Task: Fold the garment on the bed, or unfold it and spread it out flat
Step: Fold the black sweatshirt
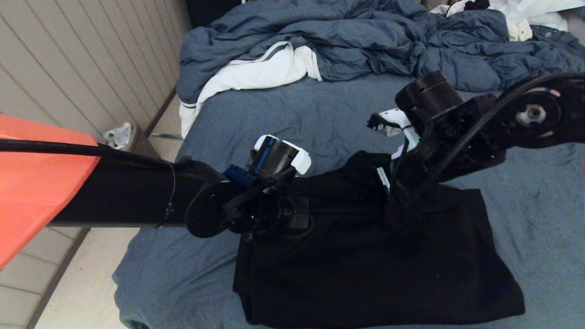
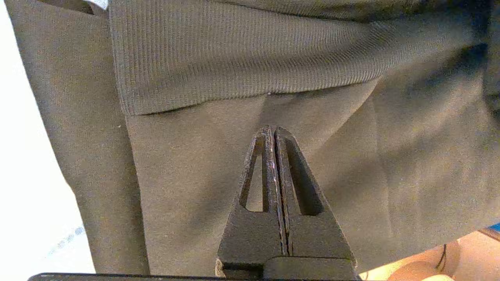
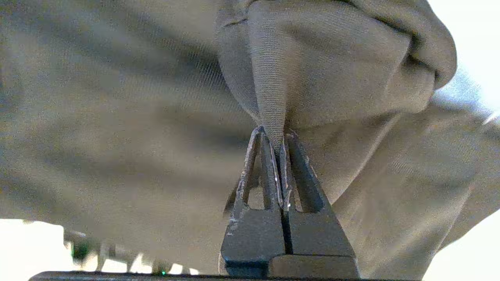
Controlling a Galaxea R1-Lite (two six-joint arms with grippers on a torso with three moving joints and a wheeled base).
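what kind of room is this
Most likely a bedroom: a wide bed with a blue-grey sheet, a rumpled duvet at its far end, and a black hoodie lying on it.

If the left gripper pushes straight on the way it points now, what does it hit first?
The left gripper, fingers shut together, points straight into the garment. It would meet that black fabric first, probably just below the ribbed band; the remaining gap is unclear.

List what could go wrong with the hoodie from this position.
1. The right gripper is shut on only a thin ridge of the garment; the fabric may slip out under a pull.
2. The left gripper is shut with no cloth visibly between its fingers, so a lift may be one-sided and bunch the fabric.
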